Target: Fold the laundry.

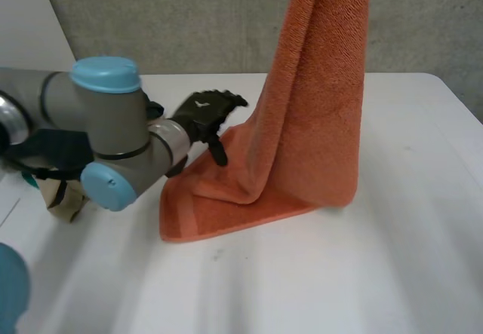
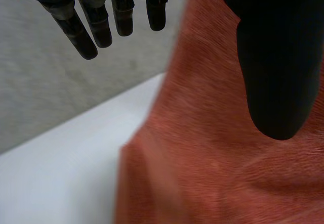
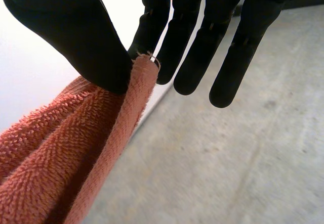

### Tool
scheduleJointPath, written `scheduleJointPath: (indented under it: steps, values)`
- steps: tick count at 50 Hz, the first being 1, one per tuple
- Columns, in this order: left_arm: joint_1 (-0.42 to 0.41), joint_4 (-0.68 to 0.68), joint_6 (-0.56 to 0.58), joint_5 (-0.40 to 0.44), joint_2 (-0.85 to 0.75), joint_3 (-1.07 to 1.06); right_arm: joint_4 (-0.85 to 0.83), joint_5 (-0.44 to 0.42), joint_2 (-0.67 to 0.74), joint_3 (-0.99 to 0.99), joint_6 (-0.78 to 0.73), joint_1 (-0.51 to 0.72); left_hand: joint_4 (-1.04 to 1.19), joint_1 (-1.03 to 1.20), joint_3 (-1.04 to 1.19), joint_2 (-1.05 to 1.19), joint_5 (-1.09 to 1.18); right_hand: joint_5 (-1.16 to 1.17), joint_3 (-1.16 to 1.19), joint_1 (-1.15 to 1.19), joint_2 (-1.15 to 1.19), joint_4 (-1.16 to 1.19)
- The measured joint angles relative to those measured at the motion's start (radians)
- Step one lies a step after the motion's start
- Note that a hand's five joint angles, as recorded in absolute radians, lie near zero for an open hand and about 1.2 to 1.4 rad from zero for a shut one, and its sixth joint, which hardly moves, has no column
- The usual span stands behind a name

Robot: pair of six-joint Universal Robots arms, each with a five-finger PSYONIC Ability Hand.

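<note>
Right hand (image 3: 195,42), seen in its own wrist view, pinches the top edge of the orange towel (image 3: 76,153) between its thumb (image 3: 76,37) and the nearest finger. The other fingers are straight and lie side by side, off the cloth. From that pinch the towel falls away in a thick, bunched fold, with grey concrete (image 3: 243,163) and a patch of white bench (image 3: 30,77) behind it.

The head view adds how the whole cloth lies. The towel rises in a tall, narrow column past the upper edge of the view. Its lower end spreads flat on the bench, with one folded corner pointing toward the left arm (image 1: 106,134). The left hand (image 1: 205,114) is at the far edge of that flat part, on the side nearer the left arm. Its palm faces down and its thumb points down at the cloth.

The left wrist view gives that hand's spread, which the head view leaves unclear. Its fingers (image 2: 86,32) are straight and slightly apart, hanging over the bench and the concrete beside the towel. Its thumb is held well apart from them, over the towel's surface, so the hand is wide open. I cannot tell whether the tip of the thumb touches the cloth.
</note>
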Motion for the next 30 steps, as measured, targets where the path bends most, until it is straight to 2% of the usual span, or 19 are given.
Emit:
scheduleJointPath:
  steps: [6, 10, 11, 12, 15, 20, 21, 24, 30]
  values:
    - [-0.051, -0.126, 0.004, 0.027, -0.092, 0.138, -0.032, -0.03, -0.027, -0.004, 0.098, -0.012, 0.0, 0.001, 0.001, 0.001, 0.0, 0.0, 0.0, 0.0, 0.0, 0.0]
    - [-0.082, -0.206, 0.004, 0.027, -0.163, 0.246, -0.052, -0.032, -0.013, -0.006, 0.134, -0.032, 0.608, 0.71, 0.593, 0.622, 0.584, 0.0, 0.0, 0.0, 0.0, 0.0]
    - [-0.084, -0.21, 0.004, 0.026, -0.168, 0.256, -0.053, -0.032, -0.009, -0.007, 0.135, -0.034, 0.695, 0.798, 0.678, 0.688, 0.669, 0.0, 0.0, 0.0, 0.0, 0.0]
    - [-0.087, -0.22, 0.004, 0.021, -0.179, 0.28, -0.055, -0.029, 0.003, -0.007, 0.135, -0.04, 0.854, 0.924, 0.837, 0.861, 0.826, 0.0, 0.0, 0.0, 0.0, 0.0]
    - [-0.085, -0.224, 0.007, -0.005, -0.189, 0.337, -0.054, -0.018, 0.039, -0.009, 0.124, -0.055, 0.986, 0.949, 0.965, 0.978, 0.922, 0.0, 0.0, 0.0, 0.0, 0.0]
    - [-0.052, -0.177, 0.037, -0.09, -0.167, 0.435, -0.046, 0.018, 0.114, -0.025, 0.076, -0.077, 0.994, 0.949, 0.974, 0.988, 0.922, 0.0, 0.0, 0.0, 0.0, 0.0]
    - [-0.03, -0.14, 0.063, -0.129, -0.143, 0.481, -0.036, 0.04, 0.15, -0.039, 0.045, -0.084, 0.996, 0.949, 0.974, 0.988, 0.922, 0.0, 0.0, 0.0, 0.0, 0.0]
    - [0.0, -0.074, 0.108, -0.169, -0.094, 0.541, -0.013, 0.081, 0.205, -0.069, -0.008, -0.089, 0.997, 0.949, 0.977, 0.989, 0.922, 0.0, 0.0, 0.0, 0.0, 0.0]
    - [0.045, 0.079, 0.166, -0.191, 0.041, 0.587, 0.054, 0.211, 0.324, -0.15, -0.168, -0.081, 0.997, 0.949, 0.977, 0.99, 0.922, 0.0, 0.0, 0.0, 0.0, 0.0]
